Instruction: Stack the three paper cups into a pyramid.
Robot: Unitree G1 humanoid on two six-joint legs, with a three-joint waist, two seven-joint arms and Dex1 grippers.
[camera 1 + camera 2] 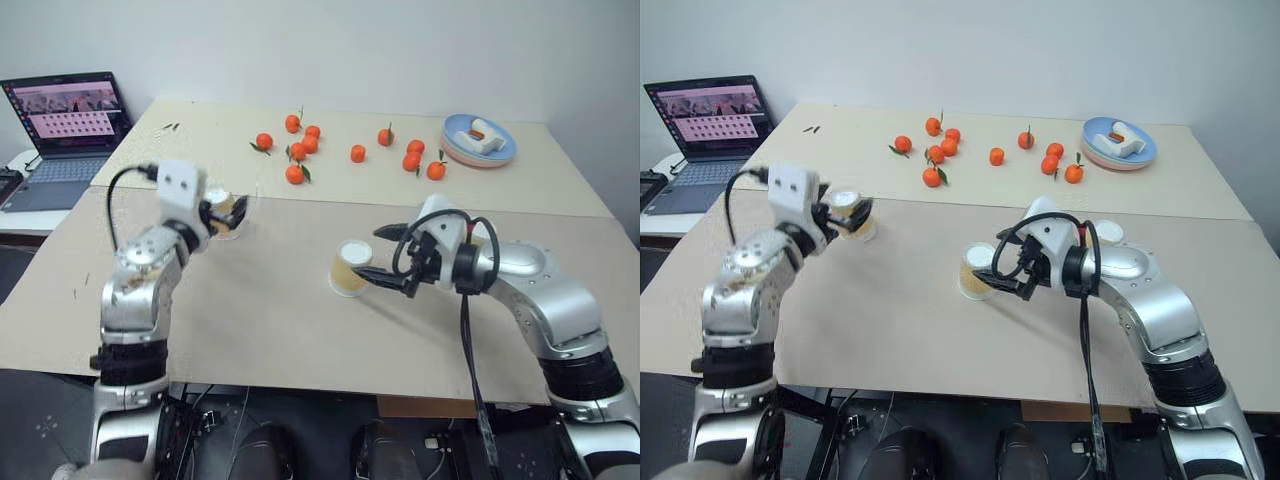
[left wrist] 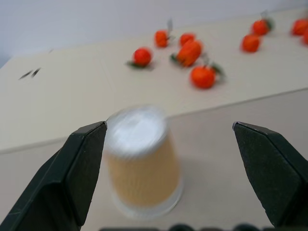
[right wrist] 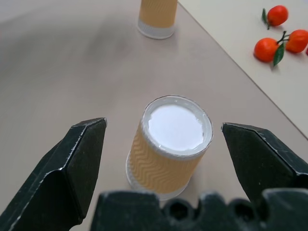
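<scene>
Two paper cups stand upside down on the tan surface (image 1: 270,320), well apart from each other. The left cup (image 2: 142,161) stands between the spread black fingers of the left hand (image 2: 168,144); in the left wrist view one finger (image 2: 79,163) looks close against the cup's side, the other (image 2: 269,168) is well clear of it. The hand is wide open and grips nothing.

The middle cup (image 3: 171,144) stands near the centre of the surface, white base up, between the wide-open fingers of the right hand (image 3: 163,144). Neither finger touches it, and this hand too holds nothing. In the right wrist view the left cup (image 3: 157,17) shows farther off.

In the right eye view a white round edge (image 1: 1108,232) shows just behind the right arm; whether it is the third cup I cannot tell.

Tangerines (image 1: 298,152) lie scattered on the far surface, with a blue plate (image 1: 480,142) near its right end. An open laptop (image 1: 68,125) sits to the left.
</scene>
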